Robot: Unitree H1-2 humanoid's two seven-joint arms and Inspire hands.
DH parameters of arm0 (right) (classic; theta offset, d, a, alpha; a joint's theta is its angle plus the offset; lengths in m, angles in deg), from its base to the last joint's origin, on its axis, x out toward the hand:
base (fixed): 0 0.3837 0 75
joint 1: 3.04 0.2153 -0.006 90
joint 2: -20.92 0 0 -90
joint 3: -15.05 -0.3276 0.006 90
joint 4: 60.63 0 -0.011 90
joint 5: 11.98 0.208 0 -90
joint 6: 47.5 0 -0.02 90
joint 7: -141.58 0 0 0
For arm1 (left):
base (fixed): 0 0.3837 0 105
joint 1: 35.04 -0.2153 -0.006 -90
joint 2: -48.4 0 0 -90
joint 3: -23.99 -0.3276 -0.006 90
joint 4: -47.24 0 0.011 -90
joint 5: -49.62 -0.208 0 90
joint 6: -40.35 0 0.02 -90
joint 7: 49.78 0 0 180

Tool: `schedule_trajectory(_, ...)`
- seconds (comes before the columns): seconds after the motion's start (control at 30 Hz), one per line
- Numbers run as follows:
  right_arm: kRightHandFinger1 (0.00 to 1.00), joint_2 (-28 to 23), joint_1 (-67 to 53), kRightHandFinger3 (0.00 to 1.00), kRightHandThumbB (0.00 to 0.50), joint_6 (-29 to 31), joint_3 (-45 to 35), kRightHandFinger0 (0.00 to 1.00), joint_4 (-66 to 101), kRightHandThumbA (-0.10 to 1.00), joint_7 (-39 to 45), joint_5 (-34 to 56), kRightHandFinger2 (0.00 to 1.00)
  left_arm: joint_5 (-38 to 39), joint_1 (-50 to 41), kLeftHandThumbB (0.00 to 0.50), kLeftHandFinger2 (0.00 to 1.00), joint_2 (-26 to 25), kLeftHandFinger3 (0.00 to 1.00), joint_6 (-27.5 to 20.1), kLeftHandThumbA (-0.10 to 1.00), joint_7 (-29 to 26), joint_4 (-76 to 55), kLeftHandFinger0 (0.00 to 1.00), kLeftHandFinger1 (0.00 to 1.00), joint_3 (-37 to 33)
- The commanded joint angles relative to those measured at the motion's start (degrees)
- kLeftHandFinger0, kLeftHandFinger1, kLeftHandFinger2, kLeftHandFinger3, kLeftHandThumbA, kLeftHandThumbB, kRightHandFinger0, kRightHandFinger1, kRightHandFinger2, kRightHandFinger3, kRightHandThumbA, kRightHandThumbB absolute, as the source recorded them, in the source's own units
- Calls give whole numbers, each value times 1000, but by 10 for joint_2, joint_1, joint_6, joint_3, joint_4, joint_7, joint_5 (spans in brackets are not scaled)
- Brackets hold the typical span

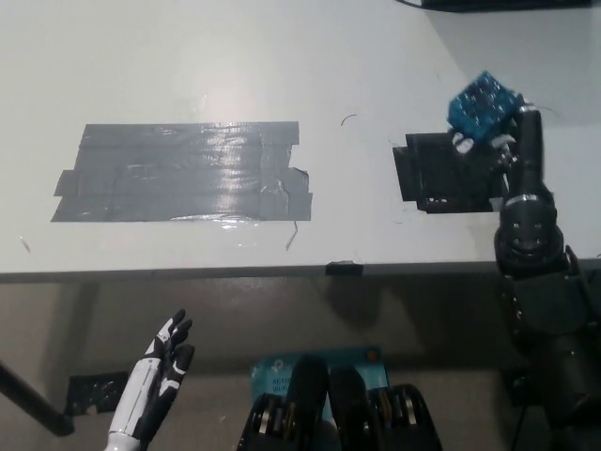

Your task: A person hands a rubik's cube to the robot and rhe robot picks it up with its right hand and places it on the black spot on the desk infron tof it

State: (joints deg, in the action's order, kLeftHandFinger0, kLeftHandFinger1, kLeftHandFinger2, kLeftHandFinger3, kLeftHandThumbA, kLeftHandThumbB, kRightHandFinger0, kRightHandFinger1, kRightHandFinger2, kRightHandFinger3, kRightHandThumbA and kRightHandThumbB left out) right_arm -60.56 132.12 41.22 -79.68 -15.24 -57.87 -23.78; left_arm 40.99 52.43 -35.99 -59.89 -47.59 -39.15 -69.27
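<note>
On the white desk (282,56), largest item first: a broad grey tape patch (183,174) covers the left-centre area; it plays no evident part in the task. Right of it, well apart, lies the smaller black spot (437,178), the target, bare on its visible surface. Black right arm (540,282) enters from bottom right and reaches up over the desk's front edge. Right hand (502,141) is closed around the rubik's cube (482,103), blue face up, tilted rather than square to the desk. Cube sits at the upper right corner of the black spot, seemingly lifted clear of the surface, though height cannot be confirmed from this steep view. No person in view. White left hand (164,362) rests below the desk edge at lower left, fingers apart, holding nothing. Judgement: handover is complete; step in hand is carry-and-place. Next move calls for bringing the cube toward the robot and slightly left so it centres over the black spot, levelling the tilt, lowering to contact, then releasing. Risk: releasing while tilted or off the corner could let the cube roll off the mark. A small grey tab (344,269) on the front edge is irrelevant.
</note>
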Motion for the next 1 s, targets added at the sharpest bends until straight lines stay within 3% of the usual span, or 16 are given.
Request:
schedule_trajectory(0.0, 316, -20, 41, 648, 261, 34, 14, 54, -31, 107, -12, -11, 629, -7, 10, 159, 1000, -10, 1000, -6, 948, 7, -17, 1000, 1000, -2)
schedule_trajectory(0.03, 462, -24, 41, 762, 287, 19, 21, 186, -30, 175, -2, -15, 754, -7, 10, 163, 1000, -10, 1000, -8, 951, 7, -16, 1000, 1000, -3)
schedule_trajectory(0.07, 492, -26, 42, 742, 296, 14, 24, 219, -31, 197, 2, -16, 745, -7, 12, 164, 1000, -10, 1000, -8, 952, 7, -15, 1000, 1000, -3)
schedule_trajectory(0.1, 756, -29, 41, 917, 319, 4, 29, 515, -23, 216, 26, -9, 911, -7, 12, 170, 1000, -10, 1000, -6, 956, 7, -15, 1000, 1000, -2)
schedule_trajectory(0.13, 1000, -41, 39, 1000, 340, -16, 57, 1000, -17, 394, 62, -24, 1000, -9, 13, 165, 1000, -10, 1000, -7, 960, 5, -14, 1000, 1000, -2)
schedule_trajectory(0.17, 1000, -56, 37, 1000, 425, -30, 86, 1000, -12, 546, 89, -45, 1000, -6, 13, 167, 1000, -9, 1000, -7, 961, 6, -13, 1000, 1000, -2)
schedule_trajectory(0.3, 1000, -72, 32, 1000, 499, -43, 117, 1000, 24, 695, 121, -38, 1000, -8, 19, 166, 1000, -10, 1000, -2, 959, 6, -15, 1000, 1000, -2)
schedule_trajectory(0.33, 1000, -77, 29, 1000, 500, -45, 122, 1000, 37, 760, 131, -35, 1000, -10, 20, 169, 1000, -11, 1000, -2, 968, 6, -16, 1000, 1000, -2)
schedule_trajectory(0.53, 1000, -83, 15, 1000, 500, -61, 117, 1000, 115, 784, 163, -10, 1000, -9, 20, 170, 1000, -11, 1000, 6, 964, 7, -19, 1000, 1000, -1)
schedule_trajectory(0.7, 1000, -95, 10, 1000, 500, -78, 116, 1000, 214, 896, 188, -16, 1000, -7, 25, 177, 1000, -12, 1000, 3, 957, 8, -16, 1000, 1000, -1)
schedule_trajectory(0.9, 1000, -100, -6, 1000, 482, -121, 91, 1000, 349, 845, 201, -3, 1000, -9, 28, 153, 1000, -14, 1000, 9, 936, 9, -19, 1000, 1000, -1)
schedule_trajectory(0.97, 1000, -107, -17, 1000, 483, -152, 89, 1000, 418, 879, 211, -13, 1000, -8, 29, 150, 1000, -13, 1000, 5, 926, 9, -16, 1000, 1000, -2)
